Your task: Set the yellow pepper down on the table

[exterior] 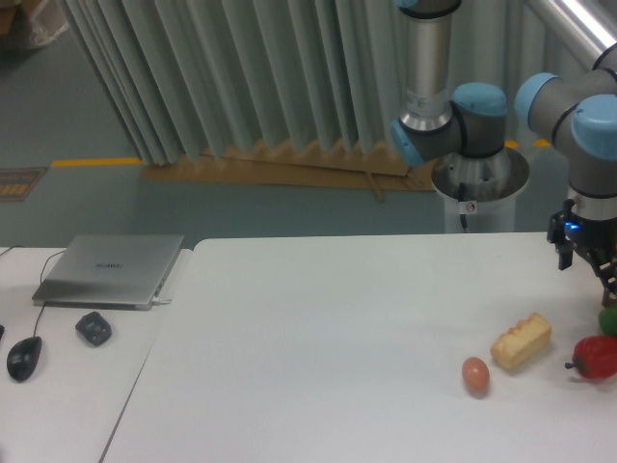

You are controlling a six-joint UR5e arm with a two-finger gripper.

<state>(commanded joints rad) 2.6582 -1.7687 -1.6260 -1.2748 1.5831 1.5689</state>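
The yellow pepper does not show in the camera view; it is hidden or beyond the right edge. My gripper (pixel 589 274) hangs high over the far right of the white table (pixel 318 328), partly cut off by the frame edge. Its dark fingers stand apart, open, with nothing seen between them. It is well above the green item (pixel 608 320) and the red pepper (pixel 598 357).
A pale bread-like block (pixel 522 340) and a brown egg (pixel 475 375) lie left of the red pepper. On the smaller desk to the left sit a closed laptop (pixel 111 270), a mouse (pixel 24 357) and a small dark object (pixel 93 328).
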